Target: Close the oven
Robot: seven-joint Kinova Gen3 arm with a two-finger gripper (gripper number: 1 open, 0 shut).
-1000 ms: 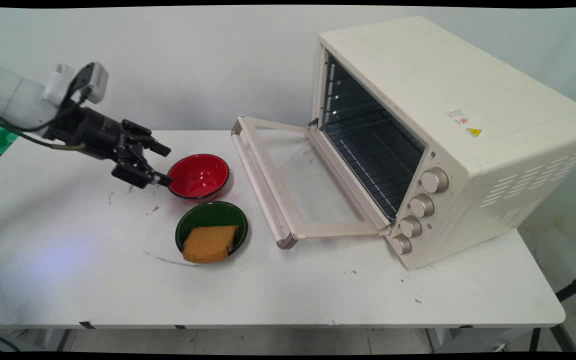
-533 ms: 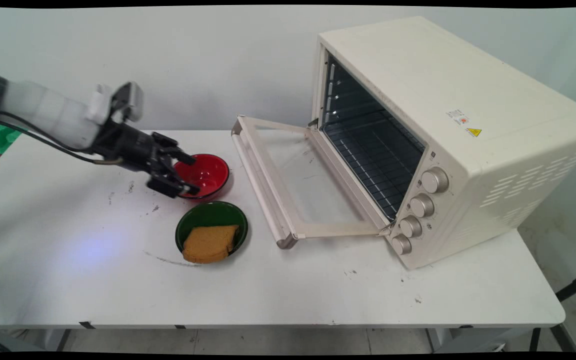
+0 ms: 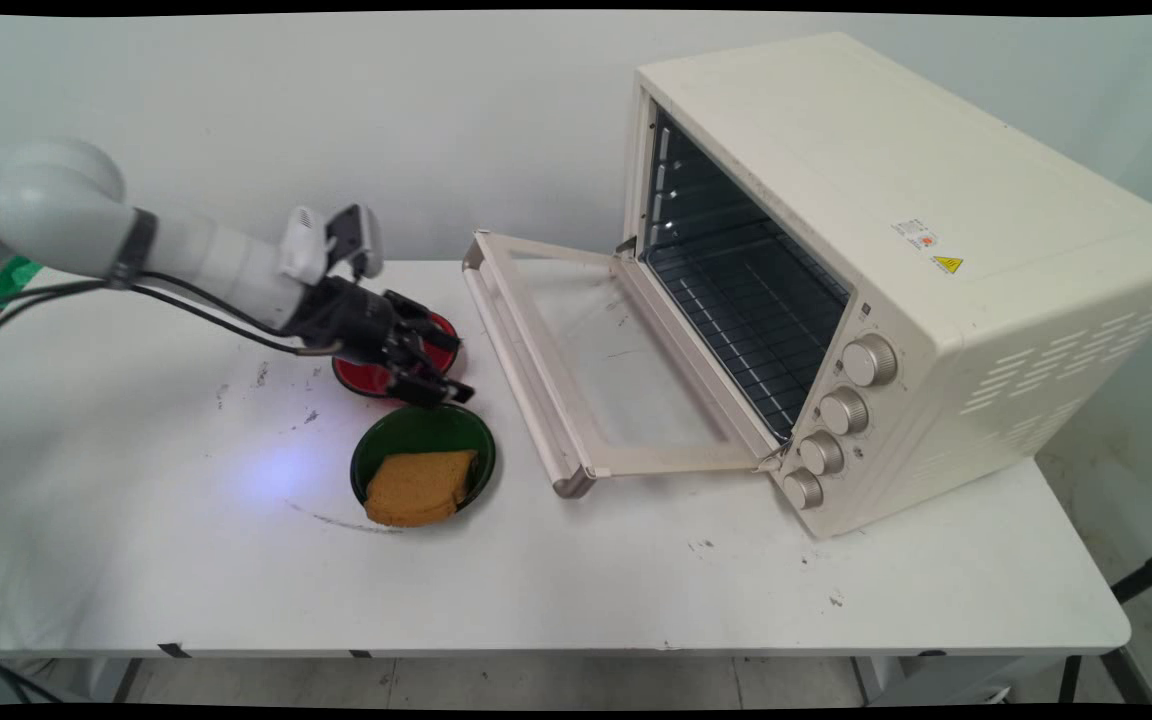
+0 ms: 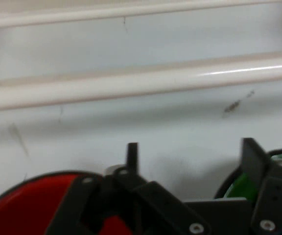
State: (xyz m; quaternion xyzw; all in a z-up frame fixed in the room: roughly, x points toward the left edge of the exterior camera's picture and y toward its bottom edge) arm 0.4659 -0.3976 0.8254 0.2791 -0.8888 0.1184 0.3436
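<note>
1. Closest to me on the white tabletop [image 3: 636, 590] sits a round green plate [image 3: 423, 452] with a flat brown slice of bread [image 3: 420, 487] on it. They have not moved.
2. My hand [image 3: 441, 368] has slid right since a second ago. Before, it was left of the red bowl [image 3: 364, 375]. Now it hangs over the bowl, just behind the plate's back rim.
3. The hand's two black fingers [image 4: 132, 155] are spread apart and hold nothing.
4. The white arm reaches in low from the left, tipped down a little.
5. Farther back stands a boxy cream oven [image 3: 896, 270]. Its glass door [image 3: 596, 370] lies open, with round knobs [image 3: 841, 410] on the front.
</note>
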